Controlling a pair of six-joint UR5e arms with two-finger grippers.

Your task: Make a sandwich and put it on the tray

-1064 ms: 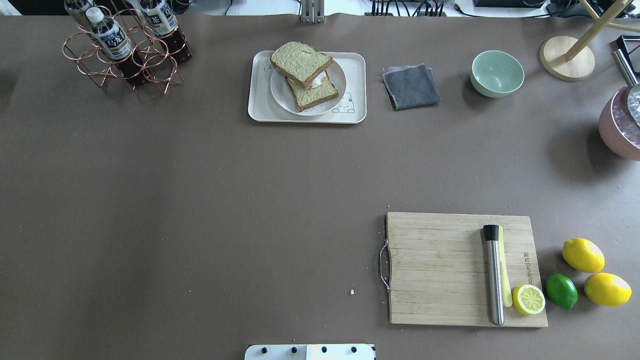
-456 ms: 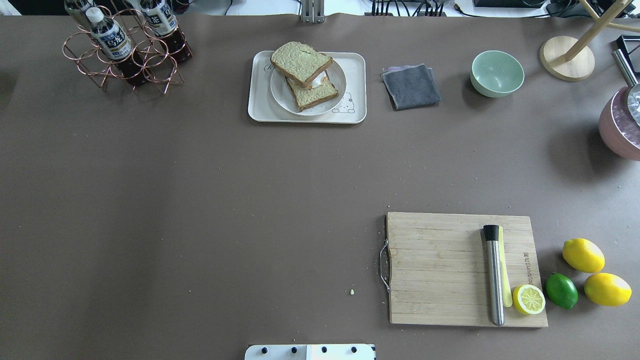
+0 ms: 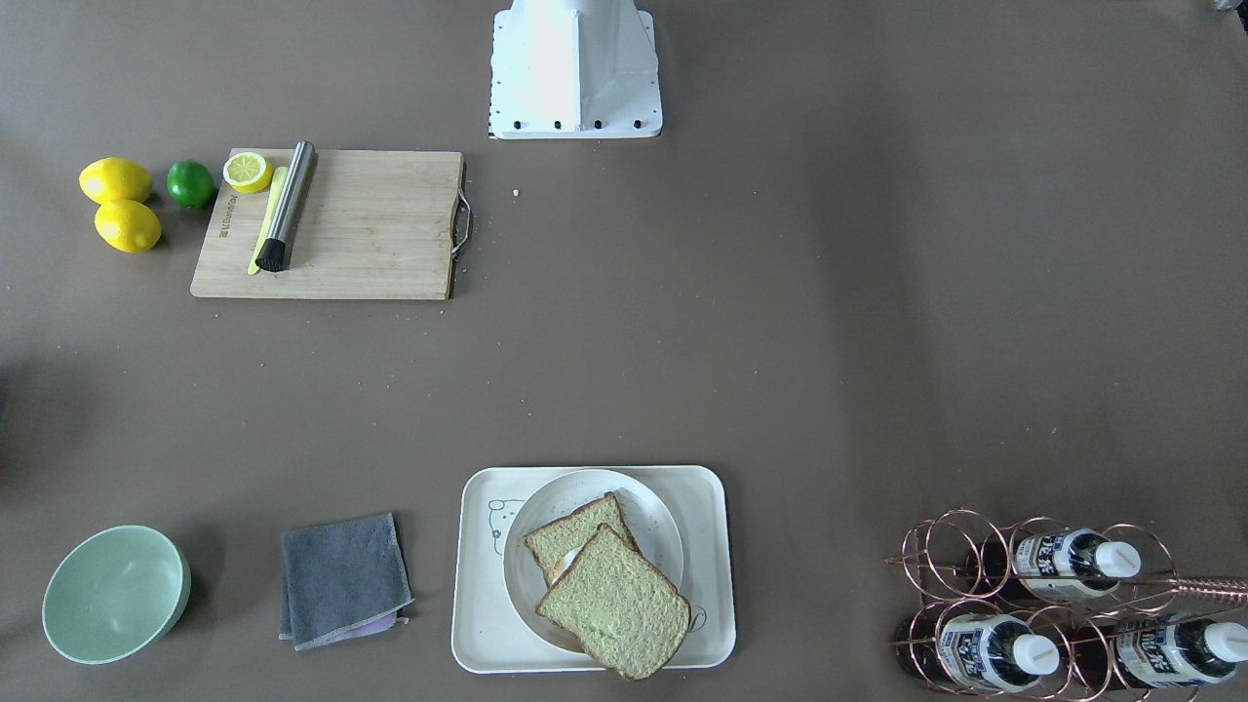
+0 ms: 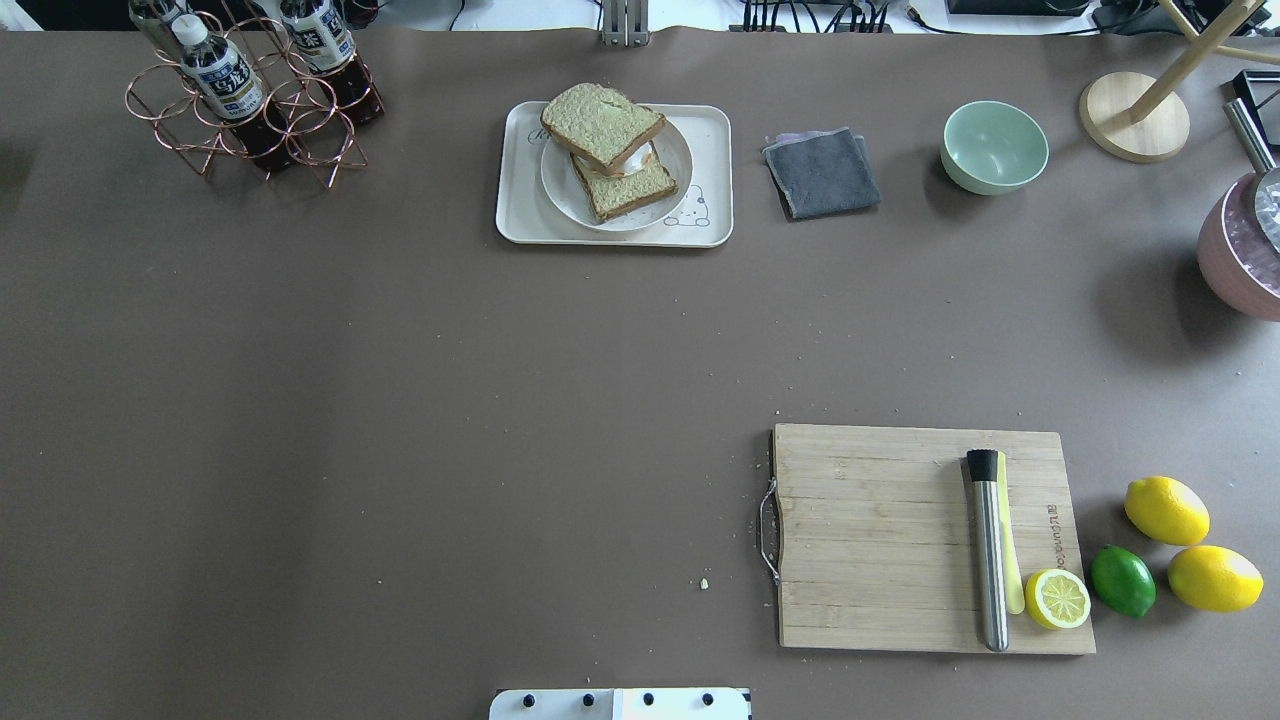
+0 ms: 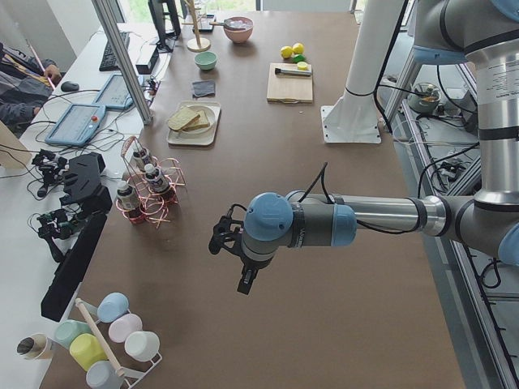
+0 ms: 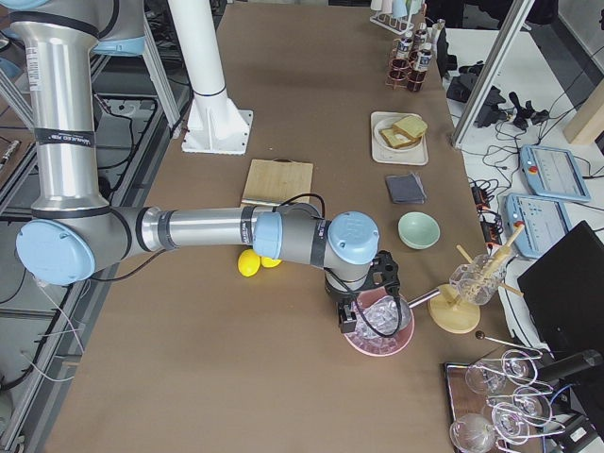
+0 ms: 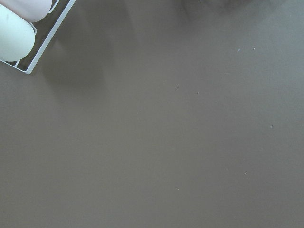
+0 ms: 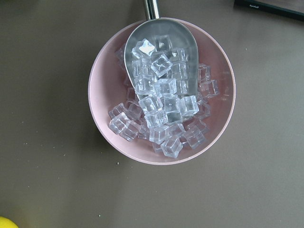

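1. Nothing on the desk (image 4: 400,400) is shifting compared with the overhead view of a second ago; every item is sitting exactly where it was.
2. Both arms are hanging wide of the work, probably because the job looks finished. The left arm (image 5: 324,224) is hovering over bare desk near a cup rack (image 7: 28,61), and the right arm (image 6: 217,229) is hovering above a pink bowl of ice (image 8: 104,71).
3. The left claw (image 5: 246,279) and the right claw (image 6: 363,311) are each showing in a side view only, so I cannot tell how far either is gaping, but both are carrying nothing (neither wrist camera is catching its own fingers).
4. The tray (image 4: 515,205) is lying at the desk's far edge and carrying a round plate (image 4: 558,188).
5. The sandwich (image 4: 605,125) is resting on that plate, so it is being borne by the tray through the plate and is not touching it directly. Its top slice is sitting skewed and overhanging the tray's far rim.
6. The egg (image 4: 632,163) is peeking out as a white sliver; its orange part is staying hidden between the slices.
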